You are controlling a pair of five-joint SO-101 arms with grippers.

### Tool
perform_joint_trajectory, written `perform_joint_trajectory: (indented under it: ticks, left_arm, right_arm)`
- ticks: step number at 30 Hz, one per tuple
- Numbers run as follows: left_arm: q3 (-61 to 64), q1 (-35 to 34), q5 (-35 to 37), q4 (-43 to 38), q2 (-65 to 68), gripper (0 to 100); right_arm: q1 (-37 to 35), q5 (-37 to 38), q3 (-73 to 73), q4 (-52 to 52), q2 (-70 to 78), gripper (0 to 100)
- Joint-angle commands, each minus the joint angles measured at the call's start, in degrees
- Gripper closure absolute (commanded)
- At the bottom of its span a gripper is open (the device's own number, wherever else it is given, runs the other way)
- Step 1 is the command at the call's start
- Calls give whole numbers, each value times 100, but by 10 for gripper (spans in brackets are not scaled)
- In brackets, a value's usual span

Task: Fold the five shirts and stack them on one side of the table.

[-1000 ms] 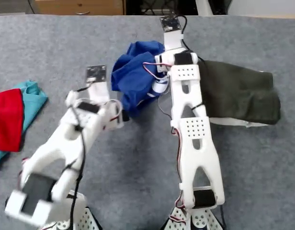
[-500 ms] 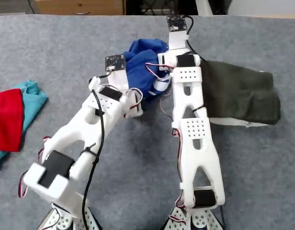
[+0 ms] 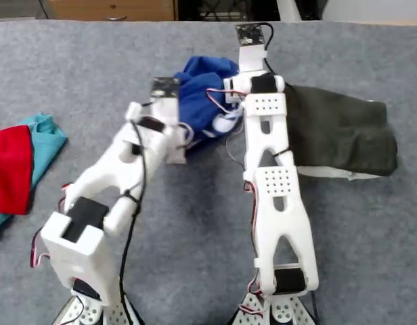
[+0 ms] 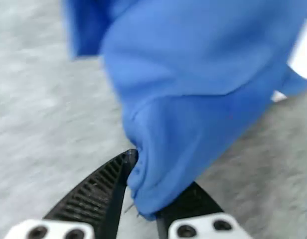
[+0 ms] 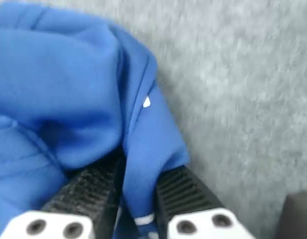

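Jaws of the left gripper (image 4: 159, 175) pinch the blue shirt (image 4: 203, 74) at its hem, while the right gripper (image 5: 138, 172) clamps a fold near an unreadable white tag (image 5: 146, 102).

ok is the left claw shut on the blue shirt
Yes, the left claw pinches a fold of the blue shirt.

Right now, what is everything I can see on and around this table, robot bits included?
blue shirt: one, blue, crumpled, far middle of the table
dark green shirt: one, dark green, folded, right side
white layer: one, white, edge peeking from under the dark green shirt
red shirt: one, red, left edge, on the teal shirt
teal shirt: one, teal, under the red shirt
table: one, grey cover
wooden cabinet: one, brown, behind the table
left pincer: one, black, shut on the blue shirt
right pincer: one, black, shut on the blue shirt
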Motion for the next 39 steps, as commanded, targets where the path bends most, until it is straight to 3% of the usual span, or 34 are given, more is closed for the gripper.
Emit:
perform_joint_trajectory:
  ticks: [1, 6, 10, 18, 25, 28, 31, 35, 39]
  left_arm:
    - [-620, -690, -492, 923, -774, 972]
    - [-1007, -1666, -1292, 1644, -1996, 972]
    - [-1411, -2352, -1793, 2048, -3015, 972]
    - [-3213, -3697, -1934, 2136, -4396, 971]
    - [-6176, -3802, -1934, 1749, -4527, 971]
    - [-6536, -3380, -1925, 1609, -4448, 970]
    - [-5921, -2185, -1934, 1864, -4176, 970]
    - [-4330, -673, -1943, 2699, -3824, 970]
    - [-2193, 822, -1943, 2532, -3508, 970]
  right_arm:
    - [-26, 149, -295, 1037, -787, 899]
    - [-114, 176, -295, 2198, -1710, 675]
    - [-26, 158, -233, 2286, -2554, 566]
    - [-334, 132, -224, 2295, -4268, 644]
    - [-651, 132, -224, 2295, -5323, 773]
    - [-607, 132, -180, 2295, -5613, 756]
    - [-422, 141, 207, 2295, -5903, 740]
    - [-141, 167, 1209, 2286, -6343, 737]
    - [176, 185, 2352, 2286, -6747, 739]
